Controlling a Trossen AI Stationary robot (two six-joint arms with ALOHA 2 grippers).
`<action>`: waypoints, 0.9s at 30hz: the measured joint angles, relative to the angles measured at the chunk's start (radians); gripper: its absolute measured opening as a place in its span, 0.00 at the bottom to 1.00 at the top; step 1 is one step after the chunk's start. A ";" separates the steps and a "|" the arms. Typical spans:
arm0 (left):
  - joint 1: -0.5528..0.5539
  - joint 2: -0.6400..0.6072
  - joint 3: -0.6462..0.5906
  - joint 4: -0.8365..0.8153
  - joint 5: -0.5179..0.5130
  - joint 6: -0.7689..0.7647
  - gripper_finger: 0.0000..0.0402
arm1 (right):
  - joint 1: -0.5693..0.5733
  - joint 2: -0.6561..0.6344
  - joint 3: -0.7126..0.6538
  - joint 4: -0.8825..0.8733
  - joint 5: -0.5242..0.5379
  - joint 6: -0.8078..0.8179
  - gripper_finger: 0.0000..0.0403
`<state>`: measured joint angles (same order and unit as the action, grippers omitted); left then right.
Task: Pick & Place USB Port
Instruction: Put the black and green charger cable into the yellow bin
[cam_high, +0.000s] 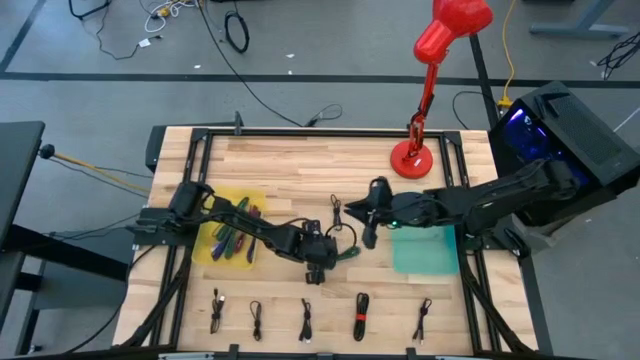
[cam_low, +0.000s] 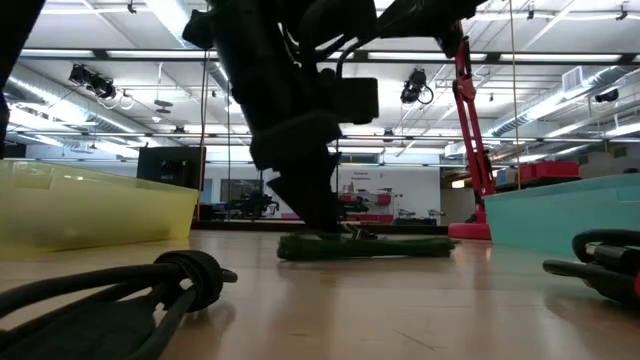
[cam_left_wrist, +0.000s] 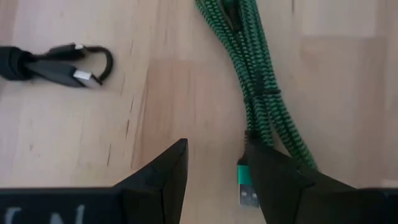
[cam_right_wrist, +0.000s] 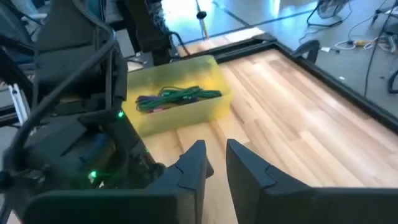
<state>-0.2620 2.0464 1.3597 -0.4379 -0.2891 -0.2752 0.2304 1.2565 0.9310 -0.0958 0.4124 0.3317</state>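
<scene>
A green braided USB cable (cam_left_wrist: 261, 81) lies bundled on the wood table (cam_high: 290, 170) near its centre, also seen in the high view as the green cable (cam_high: 347, 252) and in the low view as the green cable (cam_low: 365, 245). My left gripper (cam_left_wrist: 216, 149) points steeply down over the end with the plug (cam_left_wrist: 247, 190), fingers open; the plug lies just inside one finger (cam_left_wrist: 273, 180). My right gripper (cam_right_wrist: 216, 149) hangs above the table right of centre, as the high view shows the right gripper (cam_high: 371, 218), with a narrow gap and nothing between its fingers. My left gripper comes at the green cable's plug end (cam_left_wrist: 247, 180) from above, slanting, with the cable running along the fingers. One finger (cam_left_wrist: 273, 180) stands over the bundle beside the plug; I cannot tell whether it touches the cable. The cable lies flat on the table.
A yellow bin (cam_high: 232, 240) with coloured cables stands on the left and a teal bin (cam_high: 425, 252) on the right. Several bundled black cables (cam_high: 306, 320) lie in a row along the near edge. Another black cable (cam_high: 338, 215) lies near centre. A red lamp (cam_high: 412, 155) stands at the far right.
</scene>
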 joint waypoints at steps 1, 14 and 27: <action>0.001 0.000 0.001 0.001 0.004 -0.002 0.42 | 0.005 -0.023 0.000 -0.028 0.005 0.000 0.16; 0.018 -0.024 0.003 0.064 0.103 -0.083 0.42 | 0.009 -0.150 0.000 -0.246 0.098 0.080 0.16; 0.024 -0.024 0.003 0.112 0.120 -0.143 0.42 | 0.008 -0.152 0.000 -0.243 0.133 0.074 0.16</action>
<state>-0.2382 2.0220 1.3628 -0.3264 -0.1689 -0.4179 0.2382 1.1049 0.9310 -0.3389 0.5454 0.4061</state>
